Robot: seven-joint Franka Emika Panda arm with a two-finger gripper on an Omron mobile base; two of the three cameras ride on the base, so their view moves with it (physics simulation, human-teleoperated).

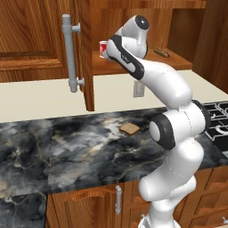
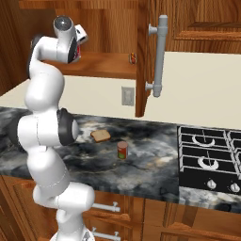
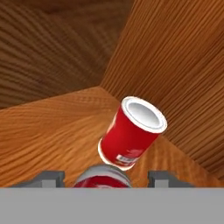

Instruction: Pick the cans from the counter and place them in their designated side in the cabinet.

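Hand view — gripper (image 3: 103, 177) inside the cabinet (image 3: 166, 57), a red-topped can (image 3: 102, 180) between its tips; whether clamped or let go, cannot tell. Risk: nudging the bright red cup (image 3: 131, 133) just beyond. Second can (image 2: 122, 150) waits on the counter (image 2: 155, 164).

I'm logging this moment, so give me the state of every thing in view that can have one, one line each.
cabinet: door open.
bright red can with white rim: upright on the cabinet shelf.
can between the fingertips: low against the shelf, grip unclear.
gripper: jaws either side of that can, open or shut unclear.
red can with green label: upright on the counter.
bread slice: flat on the counter.
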